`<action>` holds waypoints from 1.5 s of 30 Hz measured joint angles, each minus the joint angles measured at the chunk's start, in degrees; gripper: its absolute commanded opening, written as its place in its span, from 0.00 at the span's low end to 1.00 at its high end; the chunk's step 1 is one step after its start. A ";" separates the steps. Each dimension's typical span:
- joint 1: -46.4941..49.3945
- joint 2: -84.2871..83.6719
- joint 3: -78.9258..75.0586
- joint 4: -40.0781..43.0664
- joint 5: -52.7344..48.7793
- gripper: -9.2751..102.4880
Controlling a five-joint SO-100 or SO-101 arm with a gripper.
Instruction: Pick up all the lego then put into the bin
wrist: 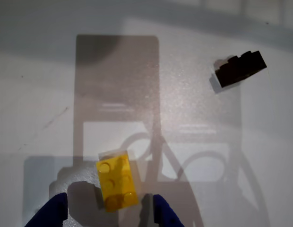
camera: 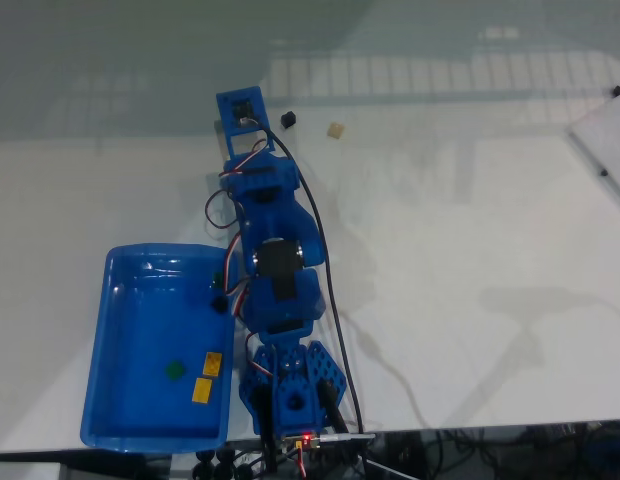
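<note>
In the wrist view a yellow lego brick (wrist: 117, 179) lies flat on the white table between my two blue fingertips (wrist: 52, 213). My gripper (wrist: 107, 215) is open, with a gap on each side of the brick. A black lego (wrist: 240, 68) lies further off at the upper right. In the fixed view the blue arm reaches away from its base, and its wrist (camera: 242, 110) covers the yellow brick. The black lego (camera: 287, 119) and a tan lego (camera: 336, 130) sit just right of the wrist. The blue bin (camera: 110, 300) at the lower left holds a green lego (camera: 174, 369) and two yellow ones (camera: 206, 377).
The arm's base (camera: 290, 400) stands beside the bin's right rim, with black cables (camera: 335, 330) trailing to the table's front edge. A white board (camera: 602, 150) lies at the right edge. The table right of the arm is bare white.
</note>
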 measured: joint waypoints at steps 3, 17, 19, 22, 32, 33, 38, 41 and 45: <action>0.00 -0.97 -1.05 0.00 0.09 0.29; 0.00 -5.71 -4.66 0.00 -0.35 0.23; 0.00 -5.89 -4.75 0.00 -0.35 0.19; 0.00 -6.15 -4.75 -0.09 -0.35 0.13; 0.00 -6.77 -4.83 -0.44 -0.26 0.08; 0.00 -6.77 -4.83 -0.44 0.18 0.08; -1.67 -0.79 -4.48 -0.18 6.15 0.08; -4.66 10.55 -2.72 2.55 11.16 0.09; -11.43 29.27 -1.58 13.89 16.35 0.09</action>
